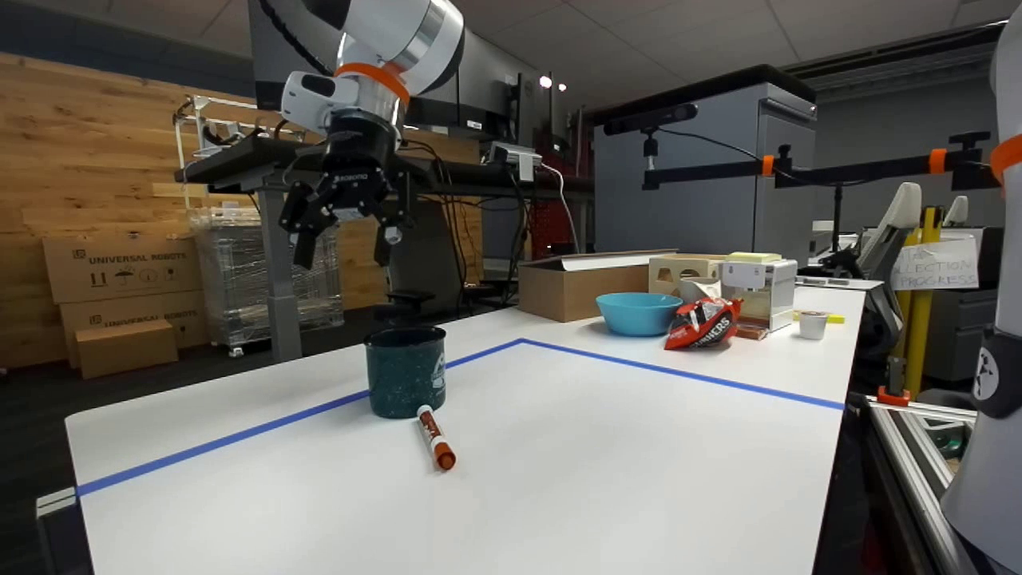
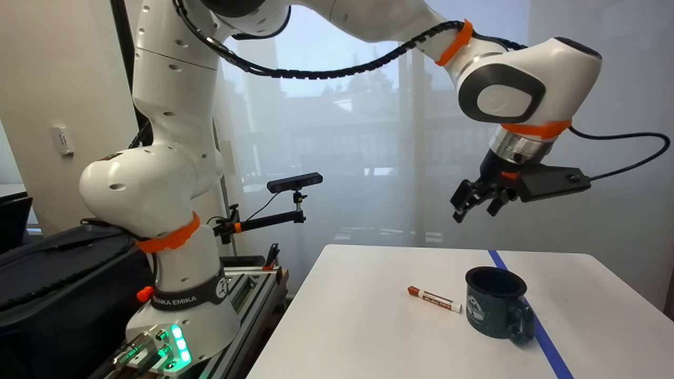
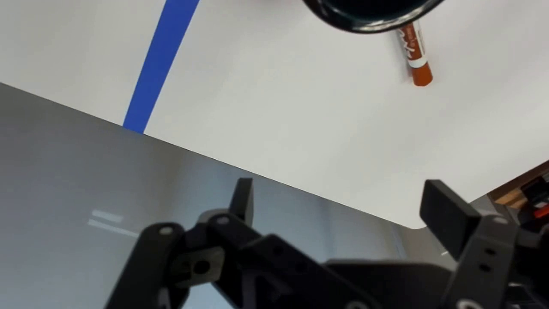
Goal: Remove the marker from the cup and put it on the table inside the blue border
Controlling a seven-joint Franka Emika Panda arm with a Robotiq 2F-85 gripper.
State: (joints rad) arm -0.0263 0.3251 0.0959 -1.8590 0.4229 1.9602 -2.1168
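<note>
Nearest, bottom of wrist view: black gripper (image 3: 339, 193), fingers (image 3: 448, 219) wide apart w/ nothing btwn them. In both exterior views it hangs high, angled down, well above the white table (image 1: 607, 479); prob. held up there so it clears whatever stands below.

Next, cut off by top edge of wrist view: dark green mug (image 3: 371, 15). Both exterior views show it upright, hard by the blue tape (image 2: 548, 345) of the border & overlapping it to the eye; can't tell if its base touches the line.

Just past it, upper right of wrist view: marker (image 3: 415, 53), white & red-brown, flat on its side on the table, capped end pointing away from the mug, other end right by the mug's foot (touching or not, can't tell). Prob. lies flat since a thin round barrel won't stand easily; could roll if nudged.

In an exterior view the tape's corner sits nr center of frame, & marker lies on what looks like the inner side. My read: task as worded looks done, marker out of the mug & inside the border; fingers spread since there's nothing to carry.

Farther, right of center in an exterior view: blue bowl (image 1: 637, 313), red snack bag (image 1: 703, 323), cardboard box (image 1: 587, 291), all beyond the tape, prob. parked there to leave the marked area for the job.
</note>
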